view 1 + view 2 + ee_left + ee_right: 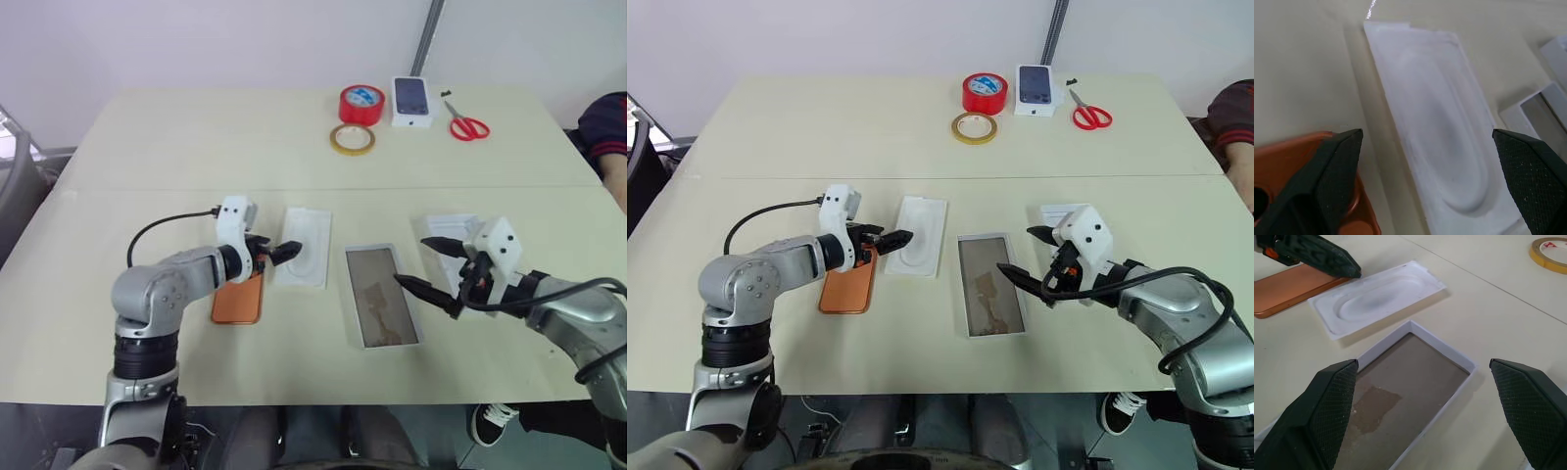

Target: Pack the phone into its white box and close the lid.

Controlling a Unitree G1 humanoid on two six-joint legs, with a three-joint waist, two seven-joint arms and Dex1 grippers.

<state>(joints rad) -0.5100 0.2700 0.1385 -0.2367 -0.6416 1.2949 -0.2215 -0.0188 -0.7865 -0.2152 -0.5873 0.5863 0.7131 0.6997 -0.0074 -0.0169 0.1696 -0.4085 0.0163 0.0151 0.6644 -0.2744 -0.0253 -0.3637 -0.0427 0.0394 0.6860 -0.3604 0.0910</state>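
The orange-copper phone lies flat on the table, its far end under my left gripper. That gripper is open and hovers low, pointing right over the edge of a thin white insert with an oval recess. The white box, a shallow tray with a brownish floor, lies empty right of the insert. My right gripper stands open well above the tray's right rim, holding nothing. Partly hidden behind it lies the white lid.
At the table's far side sit a red tape roll, a yellow tape ring, a small white box printed with a dark phone and red scissors. A person's sleeve shows at the far right edge.
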